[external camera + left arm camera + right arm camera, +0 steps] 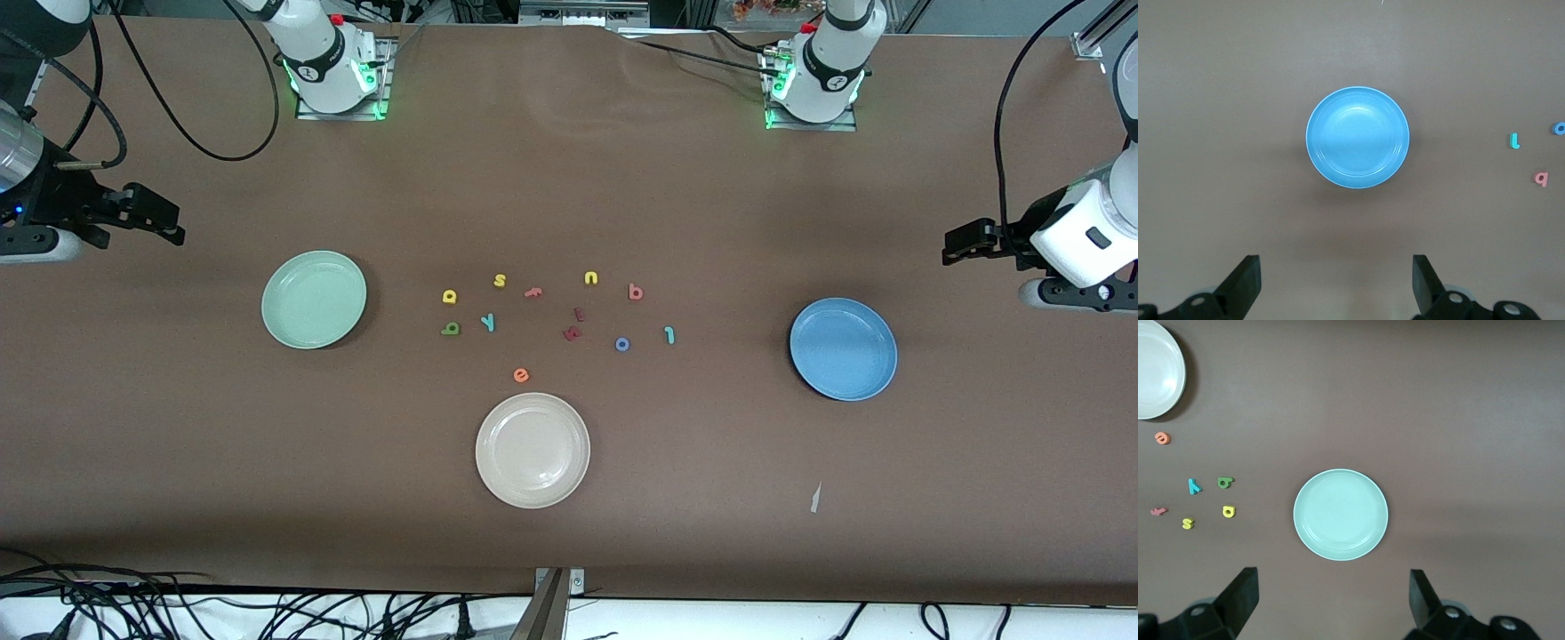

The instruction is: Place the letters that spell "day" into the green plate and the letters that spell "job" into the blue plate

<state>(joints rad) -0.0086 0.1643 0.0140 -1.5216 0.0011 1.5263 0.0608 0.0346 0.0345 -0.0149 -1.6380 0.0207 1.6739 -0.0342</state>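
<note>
Loose letters read s (500,281), u (591,278), e (521,375); day letters (451,297) sit at three o'clock of the green plate (314,300), job letters (622,344) at nine o'clock of the blue plate (843,348); left gripper (1337,283) and right gripper (1331,600) wait, jaws spread, empty.

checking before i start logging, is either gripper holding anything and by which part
Nothing is held. The left gripper is open above the table by the blue plate; the right gripper is open by the green plate.

The front view looks down from high across the desk (178,498), arm bases along the frame's top. Each wrist view looks straight down from well above (own pincer at frame bottom): left shares the blue plate (1357,137), right the green plate (1341,514).
</note>
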